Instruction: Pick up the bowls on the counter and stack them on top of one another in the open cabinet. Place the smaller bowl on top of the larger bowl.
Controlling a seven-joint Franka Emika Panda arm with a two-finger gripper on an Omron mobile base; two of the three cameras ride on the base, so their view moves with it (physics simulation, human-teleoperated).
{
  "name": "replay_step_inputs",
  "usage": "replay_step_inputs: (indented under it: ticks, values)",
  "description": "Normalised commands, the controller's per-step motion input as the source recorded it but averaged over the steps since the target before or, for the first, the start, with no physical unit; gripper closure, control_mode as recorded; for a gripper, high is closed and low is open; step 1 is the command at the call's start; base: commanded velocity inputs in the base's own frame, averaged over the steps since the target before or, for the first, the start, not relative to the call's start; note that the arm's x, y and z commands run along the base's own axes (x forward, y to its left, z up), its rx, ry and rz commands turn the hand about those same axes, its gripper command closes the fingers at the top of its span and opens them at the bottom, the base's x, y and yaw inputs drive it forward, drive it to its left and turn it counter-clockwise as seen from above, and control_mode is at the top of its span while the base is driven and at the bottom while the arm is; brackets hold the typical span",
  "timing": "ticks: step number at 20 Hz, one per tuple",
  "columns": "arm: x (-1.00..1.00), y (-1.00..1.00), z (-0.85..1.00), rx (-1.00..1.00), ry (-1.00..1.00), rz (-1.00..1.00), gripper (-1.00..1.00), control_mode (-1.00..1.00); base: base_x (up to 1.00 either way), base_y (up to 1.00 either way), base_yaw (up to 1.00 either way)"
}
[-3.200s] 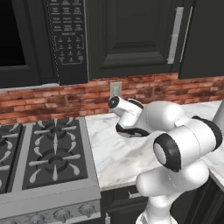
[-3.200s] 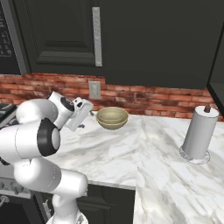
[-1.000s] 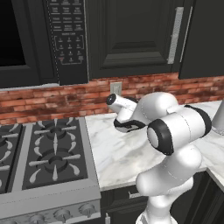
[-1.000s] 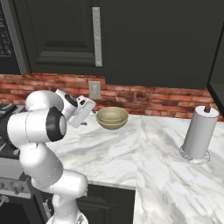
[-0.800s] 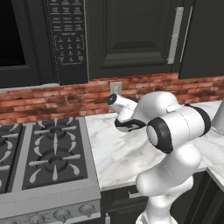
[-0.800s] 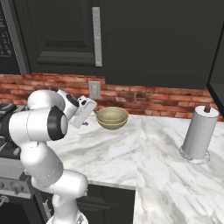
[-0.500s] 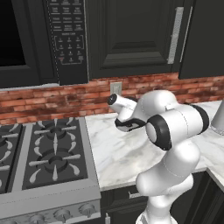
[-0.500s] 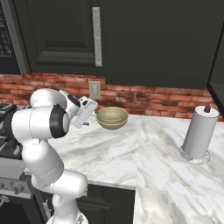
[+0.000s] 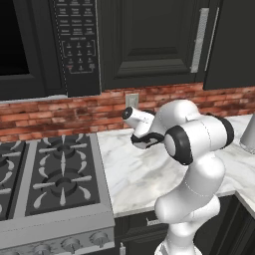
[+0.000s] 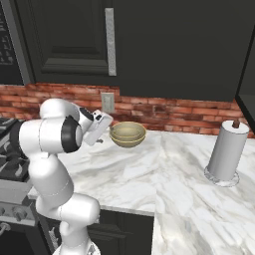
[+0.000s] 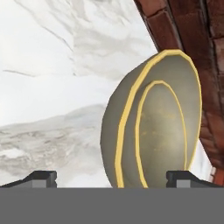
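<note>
On the counter (image 10: 164,174), bowls (image 11: 153,131) lie just beyond the spread gripper (image 11: 116,177)

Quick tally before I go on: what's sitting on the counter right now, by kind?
Bowls: 2, it seems; the hand view shows two golden rims, a small bowl nested in a large bowl.
Paper towel roll: 1.
Total on the counter: 3.

Kitchen: hob (image 9: 47,179), microwave (image 9: 45,45), probably domestic
</note>
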Motion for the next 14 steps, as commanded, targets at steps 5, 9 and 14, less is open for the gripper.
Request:
replay_step_inputs:
  ticks: [5, 9, 14]
  values:
    - [0.12, -0.03, -0.08, 0.00, 0.00, -0.01, -1.00, -1.00, 0.00, 0.00, 0.00]
    - [0.10, 0.00, -0.05, 0.00, 0.00, 0.00, -1.00, -1.00, 0.00, 0.00, 0.00]
    - [0.08, 0.00, -0.03, 0.00, 0.00, 0.00, -1.00, -1.00, 0.00, 0.00, 0.00]
